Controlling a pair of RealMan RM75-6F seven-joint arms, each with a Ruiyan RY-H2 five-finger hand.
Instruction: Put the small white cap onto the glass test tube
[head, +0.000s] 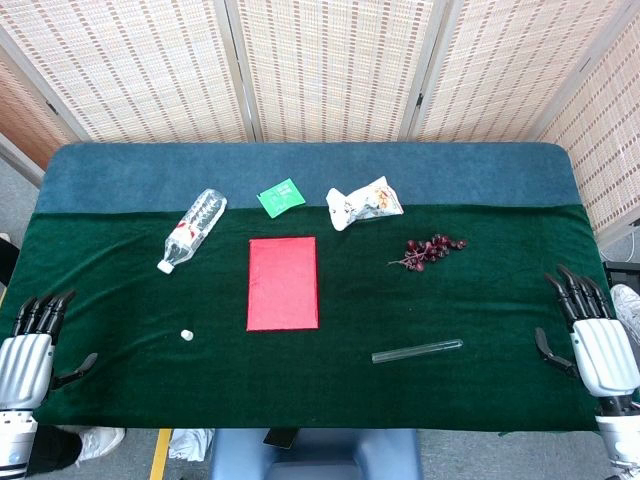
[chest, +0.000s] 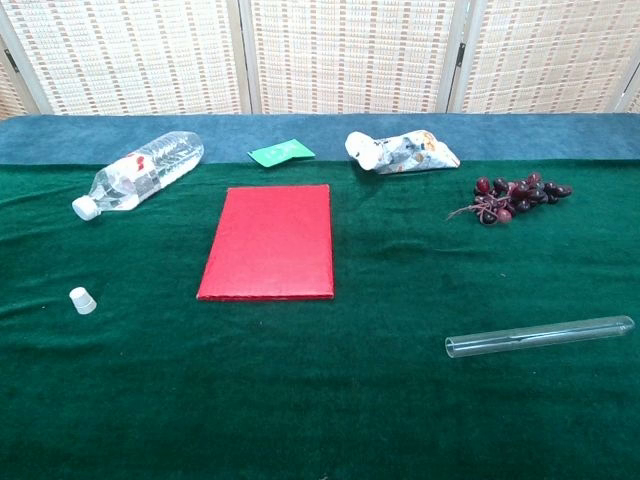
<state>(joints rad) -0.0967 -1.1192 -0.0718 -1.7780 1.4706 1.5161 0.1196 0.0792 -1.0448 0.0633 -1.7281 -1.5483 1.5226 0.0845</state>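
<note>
Head view: both hands spread and idle, left hand (head: 35, 345) and right hand (head: 590, 335) at table edges. Cap (head: 186, 335) near left, tube (head: 417, 351) lying flat toward right, well apart. Best to pinch cap lightly, lift tube steady, align with open end.

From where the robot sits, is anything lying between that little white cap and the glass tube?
Nothing visible is. The cap stands on bare green cloth near the left hand; the tube lies to the right, near the right hand. The red folder lies farther back, clear of the straight path between them.
</note>
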